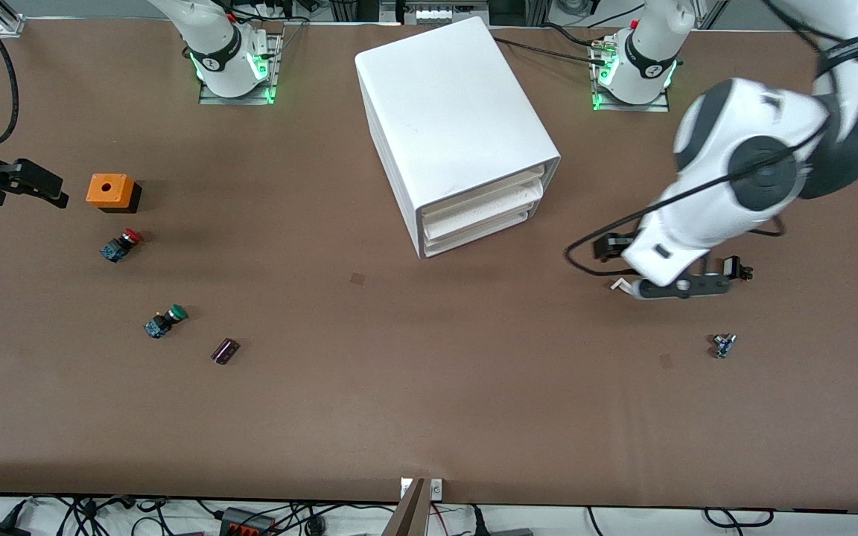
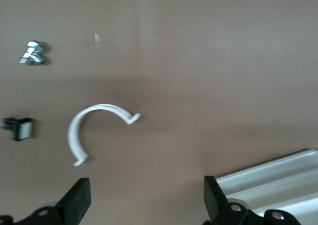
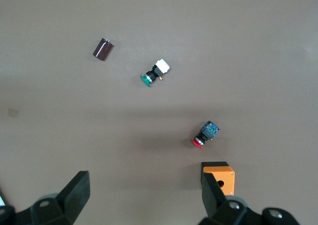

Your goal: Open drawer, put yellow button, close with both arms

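Left gripper point(image 2: 146, 197) hangs open over the surface point(image 2: 208, 61), the likely yellow button point(image 2: 19, 128), cap unseen, just beside it. Right gripper point(image 3: 144, 197) waits open by the orange box point(image 3: 219, 178). Probably light and rigid, the button is best pinched across its squared body.

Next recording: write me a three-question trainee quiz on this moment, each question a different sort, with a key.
1. True or false: a drawer of the white cabinet stands open.
2. Which button cap lies closest to the orange box? A red, B green, C yellow.
3. Fill in: the left gripper hangs open over a white curved ____, while the right gripper, also open, hangs over the table beside the orange box.

Key
1. False: all drawers are shut.
2. A: the red-capped button.
3. clip.
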You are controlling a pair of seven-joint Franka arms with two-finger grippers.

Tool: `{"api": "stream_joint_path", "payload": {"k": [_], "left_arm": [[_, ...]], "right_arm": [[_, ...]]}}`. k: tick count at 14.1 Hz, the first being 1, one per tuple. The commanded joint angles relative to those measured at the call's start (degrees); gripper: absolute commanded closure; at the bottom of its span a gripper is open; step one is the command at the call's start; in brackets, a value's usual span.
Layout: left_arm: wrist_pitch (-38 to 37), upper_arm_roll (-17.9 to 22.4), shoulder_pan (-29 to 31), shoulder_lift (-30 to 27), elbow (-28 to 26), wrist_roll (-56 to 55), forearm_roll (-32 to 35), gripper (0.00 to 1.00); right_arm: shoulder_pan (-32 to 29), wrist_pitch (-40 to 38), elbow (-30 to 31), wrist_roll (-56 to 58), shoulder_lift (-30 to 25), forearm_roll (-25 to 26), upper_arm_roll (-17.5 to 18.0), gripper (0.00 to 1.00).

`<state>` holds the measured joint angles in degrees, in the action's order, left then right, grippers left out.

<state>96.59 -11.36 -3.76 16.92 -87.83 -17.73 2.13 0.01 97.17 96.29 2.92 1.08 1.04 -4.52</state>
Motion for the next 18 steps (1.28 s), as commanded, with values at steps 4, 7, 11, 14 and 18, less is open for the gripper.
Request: {"api": "stream_joint_path", "payload": {"k": [4, 7, 11, 14, 18], "left_arm": [[-11.9, -0.4, 7.8, -5.7, 5.3, 14.5, -0.1, 0.0], [-10.5, 3.6, 9.3, -12.1, -0.5, 19.7, -3.8, 0.0], [-1.7, 6.5, 7.9, -18.5, -9.3, 22.7, -4.1, 0.0], [1.5, 7.3, 6.2, -21.3, -12.9, 23.1, -3.4, 0.0], [0.0, 7.2, 6.1, -21.2, -12.8, 23.1, -3.1, 0.0]], "right_arm": [[0.3, 0.4, 0.5, -0.9, -0.5, 0.4, 0.1, 0.0], [0.5, 0.6, 0.4, -1.0, -0.1, 0.5, 0.1, 0.0], [0.3, 1.3, 0.4, -1.0, 0.0, -0.2, 0.1, 0.0], [0.3, 1.2, 0.3, -0.9, -0.1, 0.0, 0.1, 0.0], [0.4, 0.6, -0.8, -1.0, -0.2, 0.0, 0.1, 0.0]]}}
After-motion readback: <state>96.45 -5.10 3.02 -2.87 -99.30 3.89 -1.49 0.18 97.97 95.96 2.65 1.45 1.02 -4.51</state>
